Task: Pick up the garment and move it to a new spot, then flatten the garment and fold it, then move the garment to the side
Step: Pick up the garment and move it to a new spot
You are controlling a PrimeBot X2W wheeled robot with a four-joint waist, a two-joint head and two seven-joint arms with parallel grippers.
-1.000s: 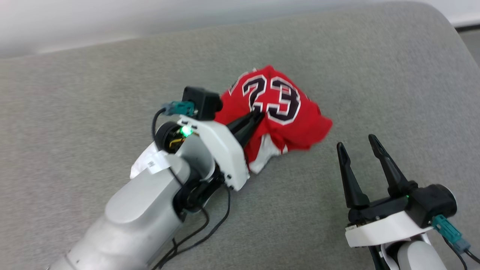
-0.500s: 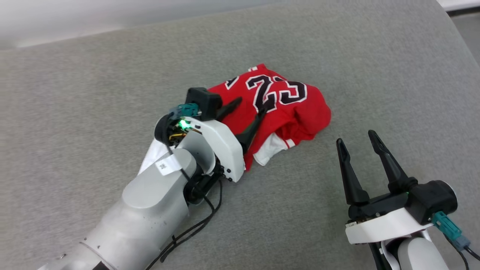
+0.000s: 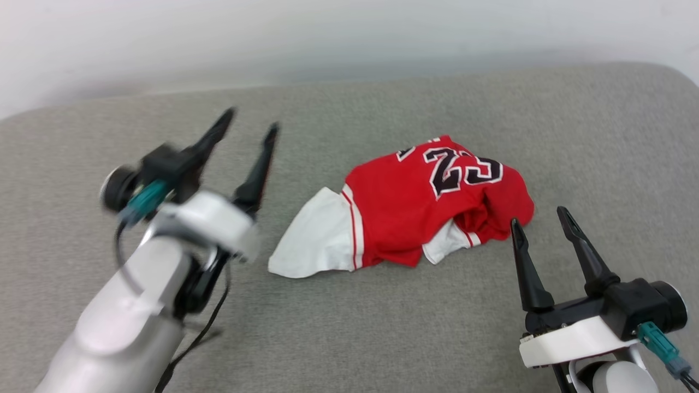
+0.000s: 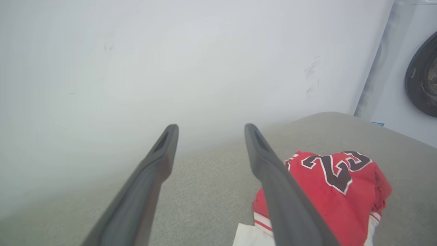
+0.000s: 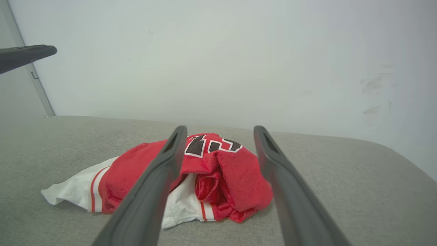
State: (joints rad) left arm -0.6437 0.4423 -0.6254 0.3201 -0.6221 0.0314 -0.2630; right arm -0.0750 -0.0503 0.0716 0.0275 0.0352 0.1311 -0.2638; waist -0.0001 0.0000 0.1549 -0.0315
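Observation:
The garment (image 3: 415,210) lies crumpled on the grey cushioned surface (image 3: 382,338), a red jersey with a black "23" on top and white sleeves sticking out at its left and front. The garment (image 5: 218,177) sits just beyond my right fingers, and the garment (image 4: 334,191) shows at the lower right past my left fingers. My left gripper (image 3: 248,120) is raised to the left of it, open and empty, well apart from the cloth. My right gripper (image 3: 538,224) stands open near the garment's right edge, holding nothing.
A pale wall (image 3: 327,38) runs behind the grey surface. A white appliance with a dark round door (image 4: 421,75) stands off to one side in the left wrist view. The surface's rounded corner (image 3: 666,76) is at the far right.
My left gripper opened, let go of the garment and pulled back up and to the left. The garment now lies loose with a white sleeve spread out. The head camera has shifted.

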